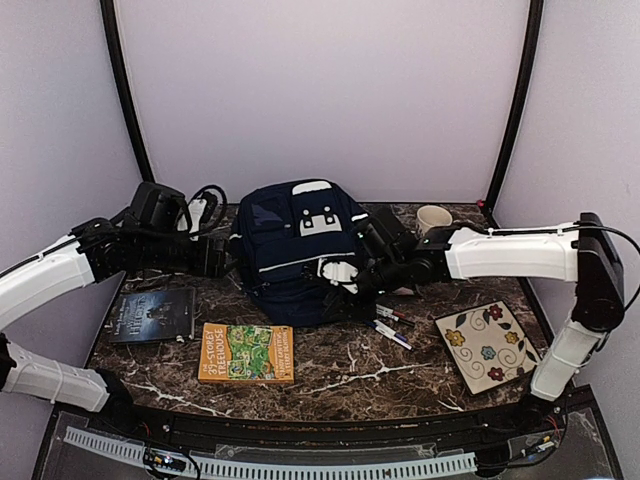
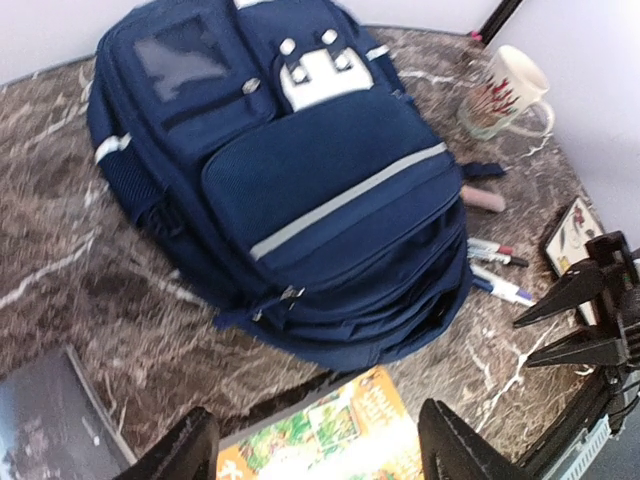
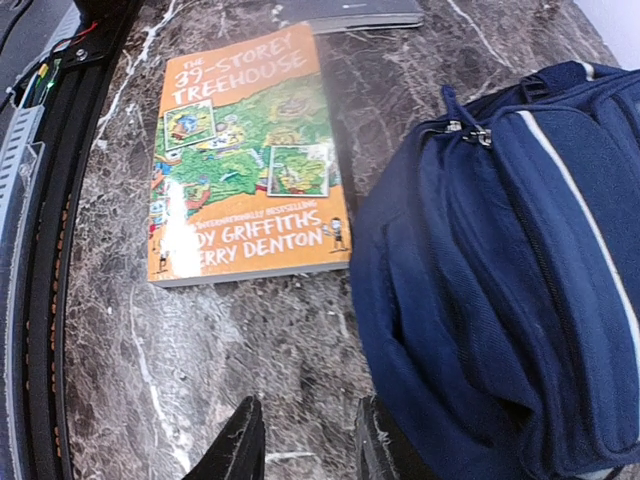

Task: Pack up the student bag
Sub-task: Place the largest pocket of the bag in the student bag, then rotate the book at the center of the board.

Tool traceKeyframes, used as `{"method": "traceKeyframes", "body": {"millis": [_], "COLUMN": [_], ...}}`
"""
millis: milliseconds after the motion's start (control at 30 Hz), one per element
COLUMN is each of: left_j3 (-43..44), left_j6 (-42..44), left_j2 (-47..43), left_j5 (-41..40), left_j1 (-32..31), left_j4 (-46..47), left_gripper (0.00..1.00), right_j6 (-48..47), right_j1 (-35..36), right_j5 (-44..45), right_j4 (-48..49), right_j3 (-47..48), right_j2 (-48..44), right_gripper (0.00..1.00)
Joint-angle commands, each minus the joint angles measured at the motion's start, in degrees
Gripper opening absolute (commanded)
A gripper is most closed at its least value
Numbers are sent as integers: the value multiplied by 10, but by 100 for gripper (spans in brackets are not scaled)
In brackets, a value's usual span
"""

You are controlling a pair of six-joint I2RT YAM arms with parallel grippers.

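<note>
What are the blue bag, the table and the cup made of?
The blue bag looks like woven fabric: matte, with stitched seams and soft folds. The table looks like dark marble with white veins, though it could be a printed surface. The cup seems glazed ceramic: shiny, pale, with a painted pattern.

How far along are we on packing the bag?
Nothing looks packed: the student bag lies apparently open on the table, with the orange book, dark book, pens and mug outside it. Nothing is in hand: left pincer and right pincer are both open beside the bag. To do: load the items.
</note>
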Motion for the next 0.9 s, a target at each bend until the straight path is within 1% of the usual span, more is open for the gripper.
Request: {"method": "traceKeyframes", "body": {"millis": [0, 100, 267, 567, 733, 867], "left_j3": [-47, -84, -150, -198, -220, -237], "left_j6": [-82, -111, -132, -152, -147, -151], "left_j2": [-20, -33, -49, 5, 36, 62], "left_j5": [-52, -51, -21, -7, 12, 34], "left_j1": [12, 39, 55, 67, 72, 72], "left_j4": [-139, -163, -122, -86, -36, 12], "left_gripper": [73, 74, 76, 79, 78, 72], "right_j6": [16, 13, 3, -6, -14, -15], "right_j1": [32, 49, 63, 79, 92, 105], "right_j5": [-25, -22, -12, 2, 16, 16], "right_j4": [8, 9, 15, 10, 19, 25], "right_j3": [14, 16, 9, 35, 32, 22], "right_j2": [40, 66, 100, 174, 190, 197], "right_gripper": [32, 31, 32, 32, 32, 31]}}
